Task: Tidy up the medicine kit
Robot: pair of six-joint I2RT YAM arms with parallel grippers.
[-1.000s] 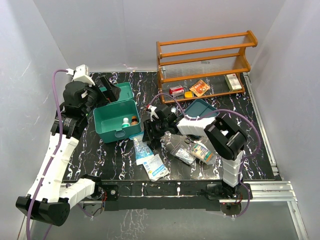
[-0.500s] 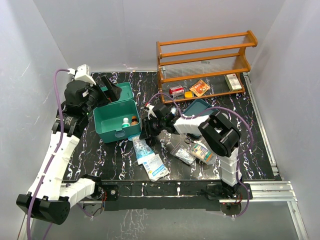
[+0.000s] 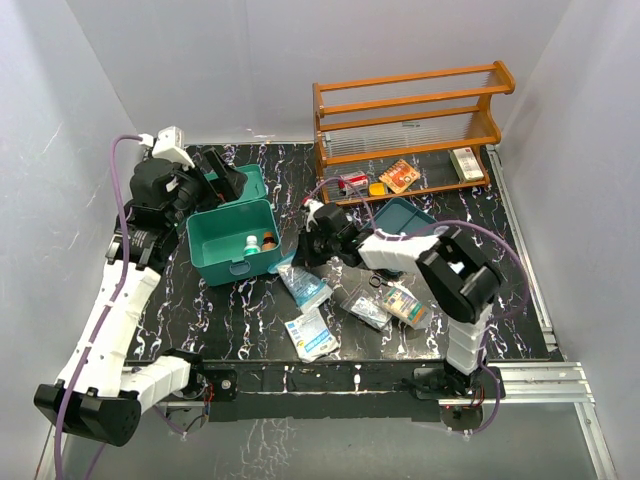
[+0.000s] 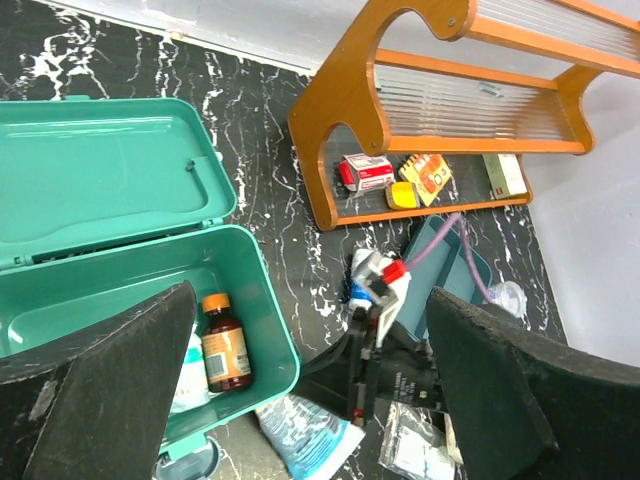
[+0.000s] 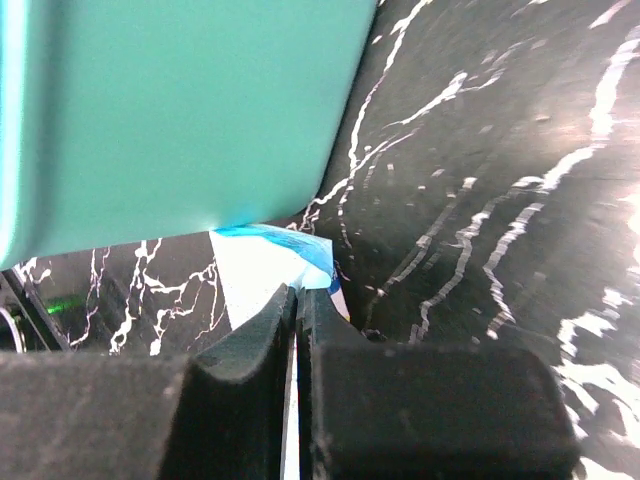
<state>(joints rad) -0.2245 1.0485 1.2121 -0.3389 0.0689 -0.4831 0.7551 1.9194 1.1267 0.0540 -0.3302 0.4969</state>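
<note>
Lab test cell: white walls (image 3: 250, 60) enclose a black marbled table (image 3: 240, 305).

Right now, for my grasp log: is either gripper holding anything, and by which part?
The right gripper is shut on the blue-and-white pouch, pinching one thin edge beside the medicine kit. The left gripper is open and holds nothing.

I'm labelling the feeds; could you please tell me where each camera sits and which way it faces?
Top external: high behind the bases, looking down on the table; left arm and right arm show.
Left wrist: raised over the medicine kit, looking down toward the wooden rack; open left gripper frames it.
Right wrist: low at the table, facing the kit's wall; shut right gripper pinches a blue-white packet.
Shared: all three show the kit.
</note>
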